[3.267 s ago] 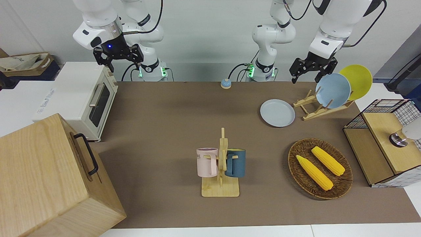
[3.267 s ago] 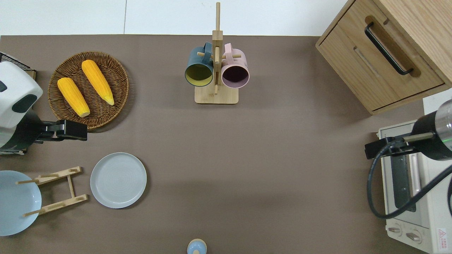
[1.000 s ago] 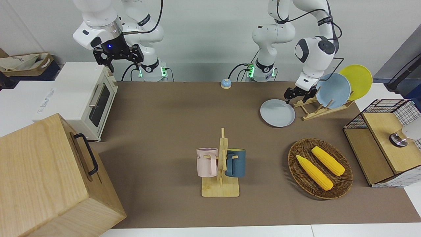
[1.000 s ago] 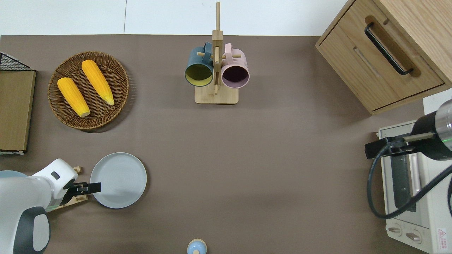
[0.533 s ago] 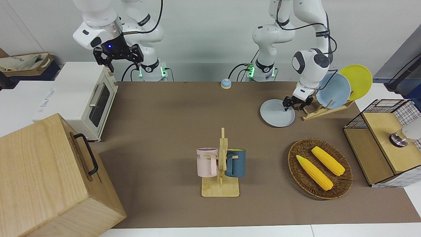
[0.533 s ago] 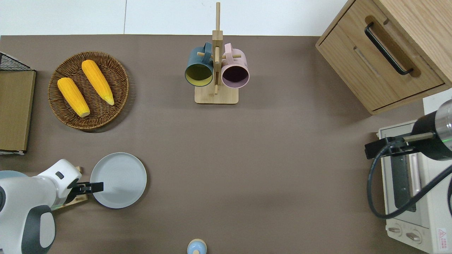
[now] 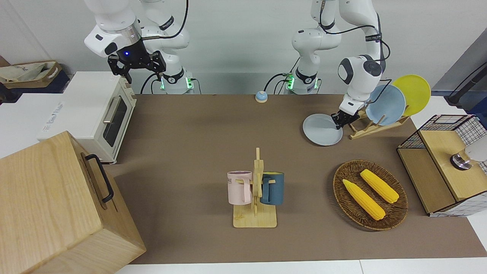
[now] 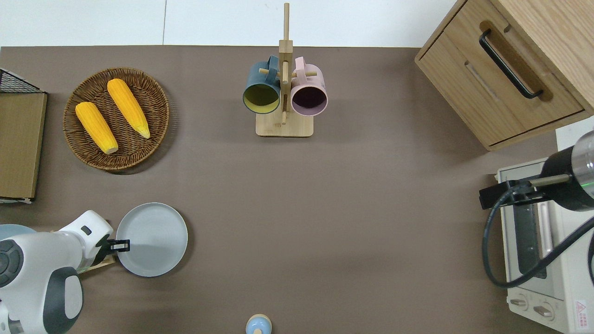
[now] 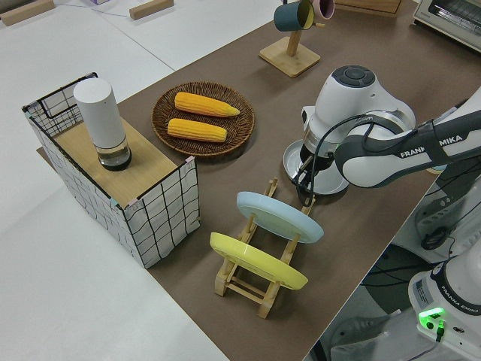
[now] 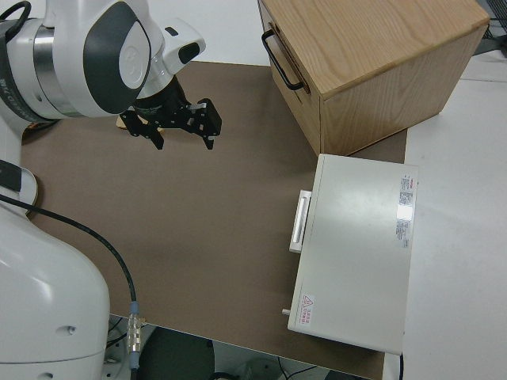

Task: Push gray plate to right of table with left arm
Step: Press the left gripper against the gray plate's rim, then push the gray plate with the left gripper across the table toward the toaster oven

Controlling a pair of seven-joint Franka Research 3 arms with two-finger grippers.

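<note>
Gray plate [image 8: 153, 239], rim hidden – left pincer [image 8: 121, 245]

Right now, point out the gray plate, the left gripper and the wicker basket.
gray plate [image 8: 155, 236], overhead view, bare centre.
left gripper [image 8: 121, 245], overhead view, fingers at the plate's rim.
wicker basket [image 8: 155, 99], overhead view, woven rim.

Robot lab — kitchen props on table [image 7: 198, 125]; two arms

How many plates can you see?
3: the gray plate lies flat on the table; the sky-blue plate and the yellow plate stand in the wooden rack.
</note>
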